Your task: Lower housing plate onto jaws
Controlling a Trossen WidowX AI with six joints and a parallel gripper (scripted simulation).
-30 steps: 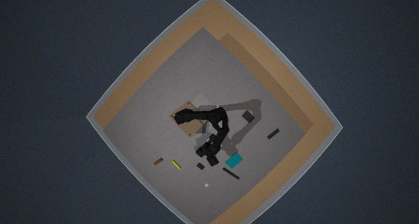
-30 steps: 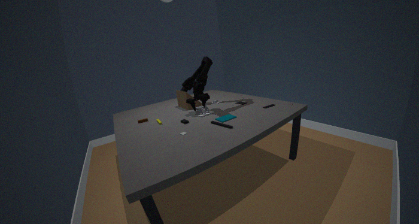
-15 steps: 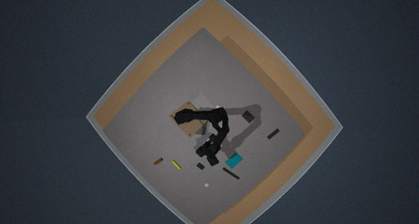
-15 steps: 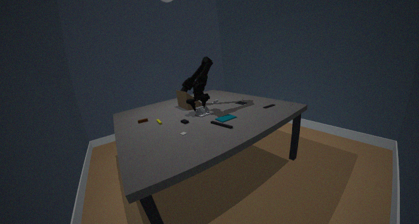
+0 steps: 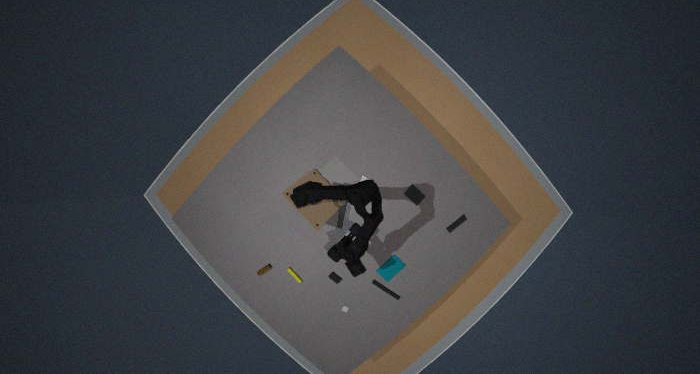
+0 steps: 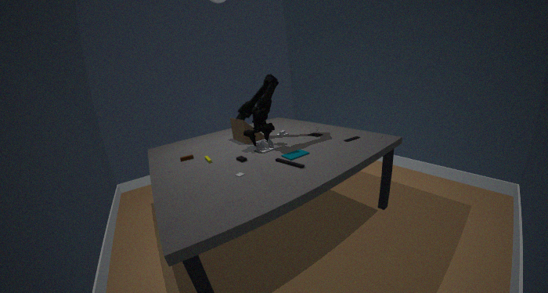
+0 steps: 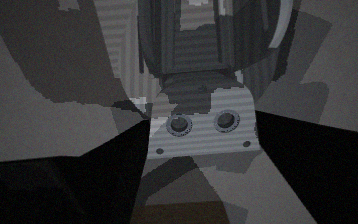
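My gripper is shut on the housing plate, its fingers set wide at the plate's two side edges. The housing plate is pale grey, with two large ringed holes and two small dark holes near its lower edge. Grey jaw parts run up from behind it in the wrist view, partly in shadow. A pale fixture stands on the table under the fingers. The stubs and pins are too dark and small to make out, and I cannot tell whether the plate touches them.
A wooden board is at the arm's base. A teal block, black rod and small black block lie near the gripper. Yellow and brown pieces lie to the left.
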